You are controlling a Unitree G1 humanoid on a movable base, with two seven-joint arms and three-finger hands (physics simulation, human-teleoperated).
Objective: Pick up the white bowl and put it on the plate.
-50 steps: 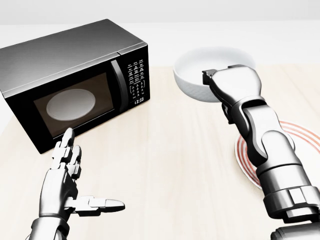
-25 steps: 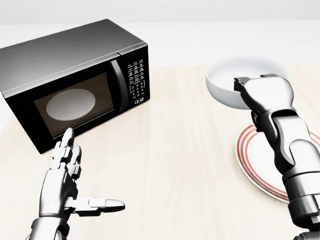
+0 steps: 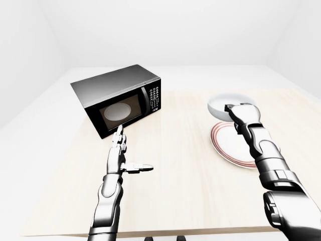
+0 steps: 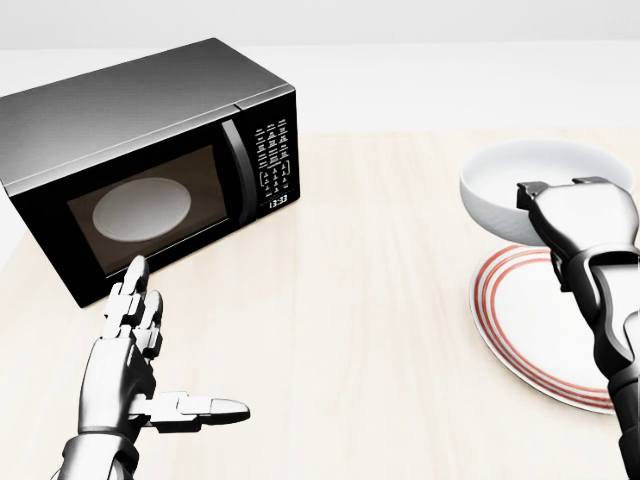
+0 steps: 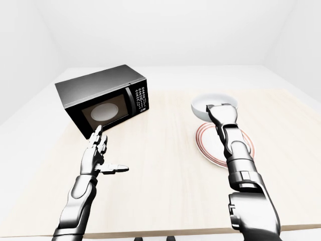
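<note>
Table point(image 3: 170, 201) is pale light wood, plank grain, its near edge showing at the bottom of both eye views. Room is plain white: white floor around the table, bare white walls, corners visible top left and top right in the left-eye view. Black microwave point(image 4: 140, 160) sits on the left of the table, door shut, white turntable visible through the window, keypad on its right side, clock lit. Left hand point(image 4: 135, 375) hovers over bare wood just below the microwave in the head view, fingers wide and straight, thumb out to the right, holding nothing. Right hand point(image 4: 585, 215) is on the near rim of the bowl point(image 4: 520, 180), fingers wrapped over the edge, gripping it. Bowl is white, upright, at the right of the head view, overlapping the top edge of the plate point(image 4: 530, 320); can't tell if it's touching or lifted above. Plate is white with red rings, flat on the table, right forearm crossing over its right side.
</note>
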